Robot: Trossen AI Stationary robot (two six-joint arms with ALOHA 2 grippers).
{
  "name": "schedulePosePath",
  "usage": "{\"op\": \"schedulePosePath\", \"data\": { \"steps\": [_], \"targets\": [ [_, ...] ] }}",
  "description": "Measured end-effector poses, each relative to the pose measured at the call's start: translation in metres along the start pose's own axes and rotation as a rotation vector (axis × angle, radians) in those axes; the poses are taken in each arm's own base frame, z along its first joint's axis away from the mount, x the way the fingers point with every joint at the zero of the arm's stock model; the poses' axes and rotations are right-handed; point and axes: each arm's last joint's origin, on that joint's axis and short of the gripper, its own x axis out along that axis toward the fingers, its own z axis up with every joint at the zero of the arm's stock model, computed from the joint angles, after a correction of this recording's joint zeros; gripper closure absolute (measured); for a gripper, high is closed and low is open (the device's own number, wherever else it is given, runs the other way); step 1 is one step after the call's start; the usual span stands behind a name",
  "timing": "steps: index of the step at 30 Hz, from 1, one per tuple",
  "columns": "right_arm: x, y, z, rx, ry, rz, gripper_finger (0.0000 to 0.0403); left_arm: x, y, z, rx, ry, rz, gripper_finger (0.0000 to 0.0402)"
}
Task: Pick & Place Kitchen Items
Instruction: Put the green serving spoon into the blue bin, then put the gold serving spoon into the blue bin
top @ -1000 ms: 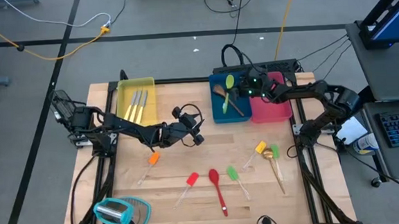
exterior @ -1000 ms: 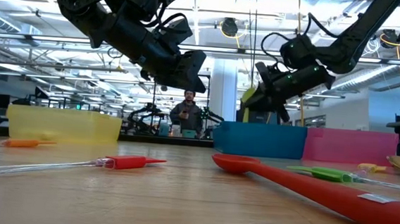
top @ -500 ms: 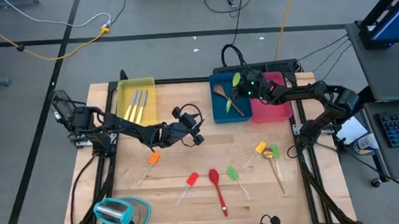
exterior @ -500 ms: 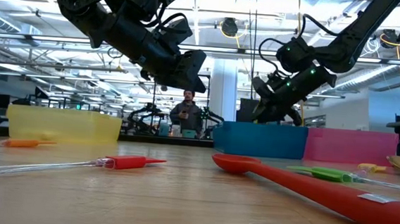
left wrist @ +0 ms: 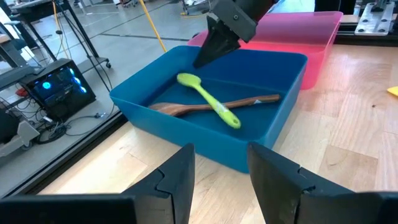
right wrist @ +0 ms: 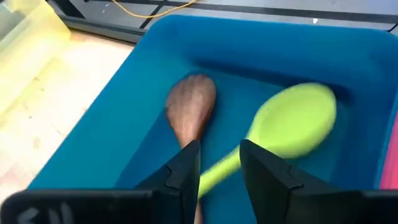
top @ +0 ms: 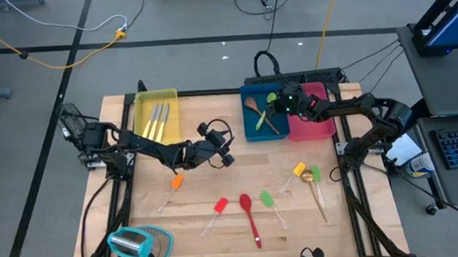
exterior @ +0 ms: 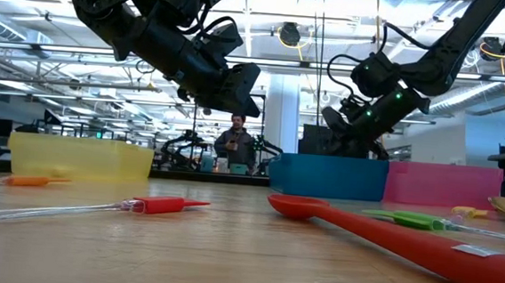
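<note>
1. High view: the right gripper (top: 279,103) hangs over the blue tray (top: 249,130) at the far side of the table (top: 195,226), its jaws parted and empty.
2. Just under those jaws a green spoon (left wrist: 207,98) lies free in the blue tray, crossing a brown wooden spoon (left wrist: 211,106); in the right wrist view the green spoon is blurred.
3. Beside the blue tray, touching it, stands the pink tray (top: 321,128); what it holds cannot be made out.
4. The left gripper (top: 224,157) hovers above mid-table, jaws partly open with nothing between them, facing the blue tray.
5. Silver cutlery (top: 158,121) rests in the yellow tray (top: 142,107) at the far left.
6. Loose on the table: an orange spatula (top: 172,188), a red spatula (top: 216,210), a red spoon (top: 249,216), a green spatula (top: 271,206), a yellow spatula (top: 294,175), a second green-headed spatula (top: 315,175) and a gold spoon (top: 313,189).
7. Near the front left corner sits a teal-and-clear rounded object (top: 139,243).
8. Low view: a person (exterior: 237,146) stands in the room beyond the table.
</note>
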Motion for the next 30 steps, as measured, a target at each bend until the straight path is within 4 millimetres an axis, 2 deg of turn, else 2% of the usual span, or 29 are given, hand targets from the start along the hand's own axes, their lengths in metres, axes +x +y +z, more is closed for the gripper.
{"op": "schedulePosePath", "data": {
  "steps": [7,14,22,30],
  "targets": [
    [-0.001,0.006,0.008,-0.079,-0.085,0.049,0.027,0.0,0.0,0.0,0.0,0.001,0.0,0.0249],
    [-0.004,0.034,0.007,-0.196,-0.15,0.226,0.0273,0.0,0.0,-0.002,0.009,0.016,0.001,0.0249],
    [-0.013,0.073,-0.009,-0.301,-0.156,0.396,0.0278,0.0,0.0,-0.002,0.011,0.018,0.001,0.0249],
    [-0.027,0.111,-0.04,-0.406,-0.085,0.53,0.0275,0.0,0.0,-0.005,0.026,0.042,0.003,0.0249]
  ]
}}
